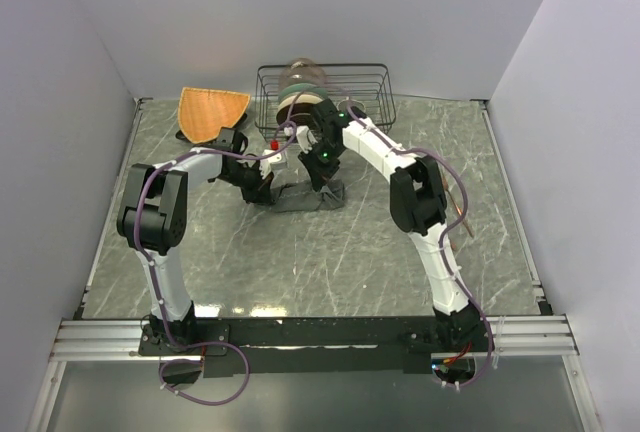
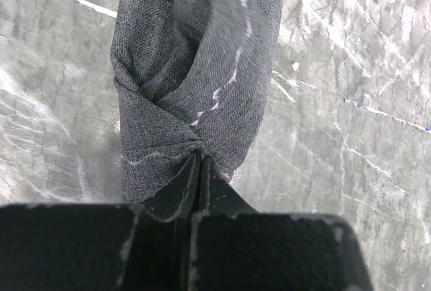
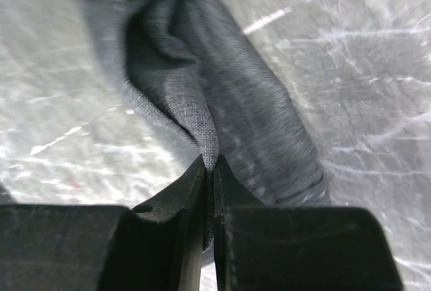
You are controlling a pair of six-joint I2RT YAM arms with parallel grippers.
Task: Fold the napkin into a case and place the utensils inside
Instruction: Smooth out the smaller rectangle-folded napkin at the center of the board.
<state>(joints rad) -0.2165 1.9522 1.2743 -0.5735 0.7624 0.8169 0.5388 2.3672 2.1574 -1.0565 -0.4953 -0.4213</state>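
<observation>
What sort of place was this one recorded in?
Probably a lab test cell dressed as a dining setup: plain white walls box in a marble-patterned table, two arms are bolted to a metal rail at its near edge, and a wire rack stands at the back.

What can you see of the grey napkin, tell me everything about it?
The napkin is a dark grey cloth of plain matte weave, folded and creased, not flat. It sits mid-table, just in front of the wire rack. The left hand is shut on one gathered edge, the right hand on a folded corner; between them it lies in a long folded strip on the marbled table. A narrow, layered case shape shows already.
</observation>
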